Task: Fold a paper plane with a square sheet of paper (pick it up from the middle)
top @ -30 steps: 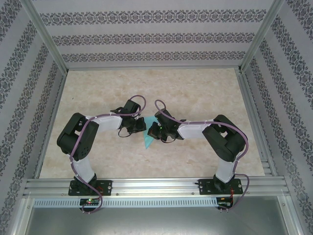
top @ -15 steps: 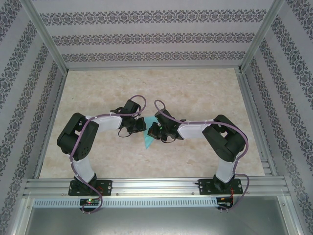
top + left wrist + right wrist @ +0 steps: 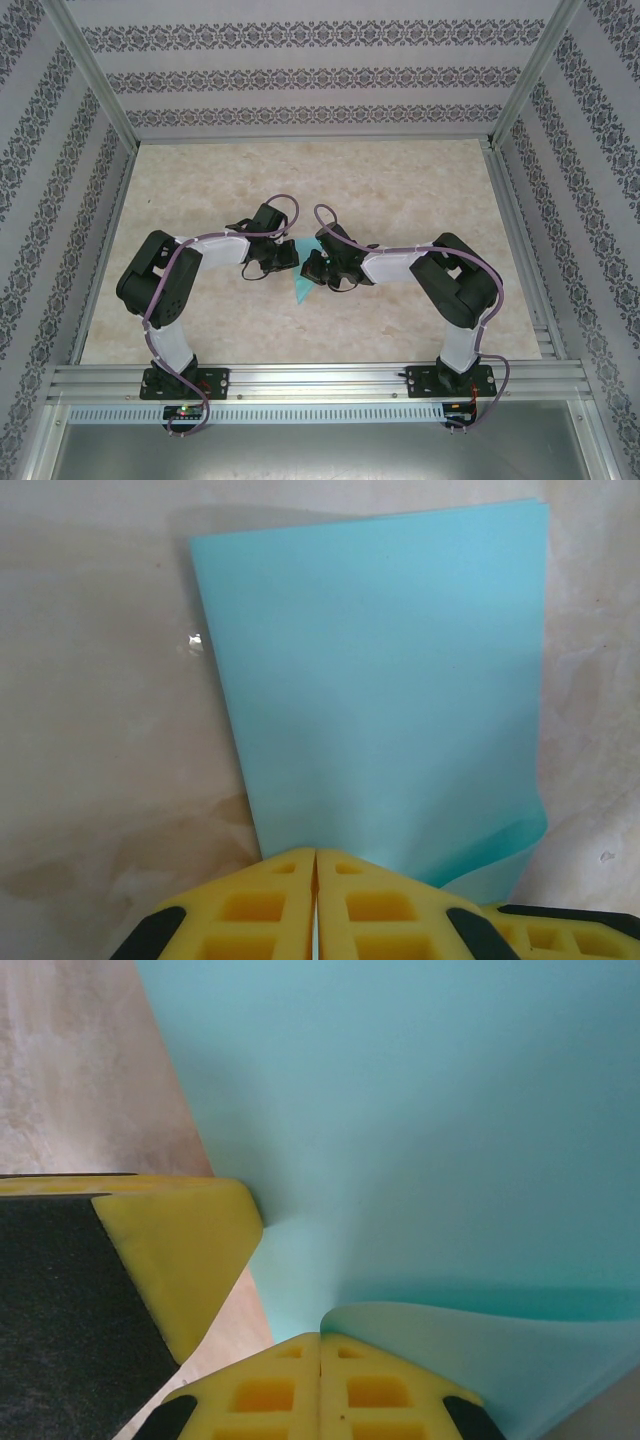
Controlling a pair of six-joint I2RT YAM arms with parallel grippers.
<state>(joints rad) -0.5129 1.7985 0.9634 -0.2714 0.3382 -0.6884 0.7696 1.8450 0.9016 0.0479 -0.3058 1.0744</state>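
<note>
Right claw (image 3: 320,1338) still on folded sheet (image 3: 450,1110)

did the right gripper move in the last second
No: the right gripper, pinching the turquoise paper, stayed in place.

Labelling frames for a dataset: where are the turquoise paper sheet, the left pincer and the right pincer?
turquoise paper sheet (image 3: 380,680), left wrist view, flat middle.
left pincer (image 3: 315,854), left wrist view, between fingertips.
right pincer (image 3: 320,1338), right wrist view, between fingertips.
</note>
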